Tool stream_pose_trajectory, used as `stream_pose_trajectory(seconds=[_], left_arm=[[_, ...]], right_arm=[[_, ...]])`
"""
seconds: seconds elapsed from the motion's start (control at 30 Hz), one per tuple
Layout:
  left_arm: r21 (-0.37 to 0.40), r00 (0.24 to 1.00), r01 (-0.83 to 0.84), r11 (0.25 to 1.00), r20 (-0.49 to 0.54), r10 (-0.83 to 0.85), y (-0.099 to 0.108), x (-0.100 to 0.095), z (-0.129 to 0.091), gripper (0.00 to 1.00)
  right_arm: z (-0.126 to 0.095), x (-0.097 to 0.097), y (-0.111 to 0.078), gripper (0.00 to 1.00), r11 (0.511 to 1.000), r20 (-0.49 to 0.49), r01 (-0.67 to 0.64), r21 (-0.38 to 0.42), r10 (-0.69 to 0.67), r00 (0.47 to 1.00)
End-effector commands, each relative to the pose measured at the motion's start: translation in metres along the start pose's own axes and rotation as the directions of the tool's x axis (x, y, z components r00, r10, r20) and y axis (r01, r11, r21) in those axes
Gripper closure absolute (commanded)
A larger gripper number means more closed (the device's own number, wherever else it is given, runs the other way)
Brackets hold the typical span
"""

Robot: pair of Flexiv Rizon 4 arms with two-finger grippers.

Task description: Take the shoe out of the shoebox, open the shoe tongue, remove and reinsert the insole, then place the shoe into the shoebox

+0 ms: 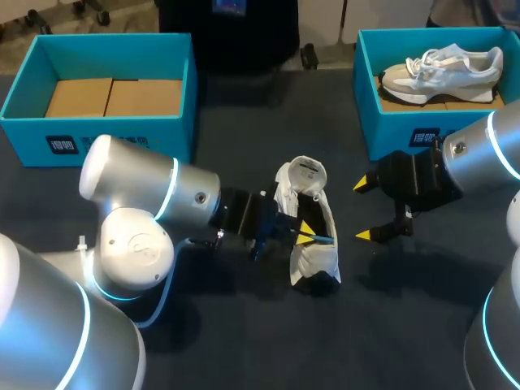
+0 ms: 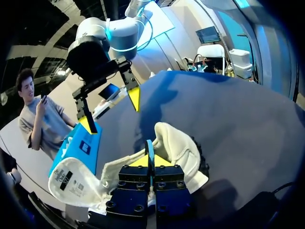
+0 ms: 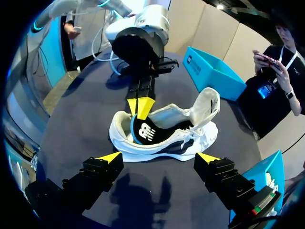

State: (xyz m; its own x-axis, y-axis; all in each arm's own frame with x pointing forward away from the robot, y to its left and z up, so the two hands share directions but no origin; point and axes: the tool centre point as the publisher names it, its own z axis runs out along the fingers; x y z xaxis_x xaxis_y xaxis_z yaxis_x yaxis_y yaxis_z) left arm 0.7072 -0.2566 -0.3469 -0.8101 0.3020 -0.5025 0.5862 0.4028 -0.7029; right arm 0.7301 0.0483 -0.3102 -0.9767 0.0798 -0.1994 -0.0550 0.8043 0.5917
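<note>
A white shoe [image 1: 313, 264] lies in the middle of the dark table, its labelled tongue [image 1: 301, 172] folded out. My left gripper [image 1: 307, 233] is over the shoe's opening, shut on the thin blue edge of the insole [image 2: 150, 149]. In the right wrist view the black insole [image 3: 144, 132] with its blue rim stands partly lifted inside the shoe [image 3: 162, 148], pinched by the left gripper [image 3: 140, 106]. My right gripper [image 1: 366, 210] hangs open just right of the shoe with nothing between its fingers; in its own view it [image 3: 159, 157] faces the shoe's side.
A blue shoebox [image 1: 28, 81] with a cardboard insert stands at the back left. A second blue shoebox [image 1: 406, 130] at the back right holds another shoe [image 1: 443, 69]. My left arm's elbow [image 1: 134, 211] lies low over the table's left.
</note>
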Motion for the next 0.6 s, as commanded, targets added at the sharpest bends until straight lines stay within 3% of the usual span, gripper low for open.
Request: stream_pose_trajectory(seconds=[0.03, 0.1, 0.2, 0.37, 0.6], left_arm=[[-0.001, 1.0, 0.004, 1.0, 0.0, -0.004, 0.001, 0.0, 0.002, 1.0], [0.012, 1.0, 0.008, 1.0, 0.006, -0.008, -0.005, -0.001, -0.001, 0.51], [0.031, 1.0, 0.009, 0.999, 0.015, -0.009, -0.015, -0.006, -0.008, 0.31], [0.041, 1.0, -0.008, 0.999, 0.014, 0.007, -0.028, -0.015, -0.02, 0.22], [0.04, 1.0, -0.011, 0.999, -0.014, 0.011, -0.034, -0.024, -0.037, 0.2]], right_arm=[[0.0, 0.001, 0.0, 0.0, 1.0, 0.003, 0.0, 0.001, 0.0, 1.0], [0.0, 0.001, 0.0, 0.0, 1.0, 0.003, 0.0, 0.001, 0.0, 1.0], [0.0, 0.001, 0.0, 0.0, 1.0, 0.003, 0.0, 0.001, 0.0, 1.0], [0.0, 0.001, 0.0, 0.0, 1.0, 0.003, 0.0, 0.001, 0.0, 1.0], [0.0, 0.001, 0.0, 0.0, 1.0, 0.003, 0.0, 0.001, 0.0, 1.0]])
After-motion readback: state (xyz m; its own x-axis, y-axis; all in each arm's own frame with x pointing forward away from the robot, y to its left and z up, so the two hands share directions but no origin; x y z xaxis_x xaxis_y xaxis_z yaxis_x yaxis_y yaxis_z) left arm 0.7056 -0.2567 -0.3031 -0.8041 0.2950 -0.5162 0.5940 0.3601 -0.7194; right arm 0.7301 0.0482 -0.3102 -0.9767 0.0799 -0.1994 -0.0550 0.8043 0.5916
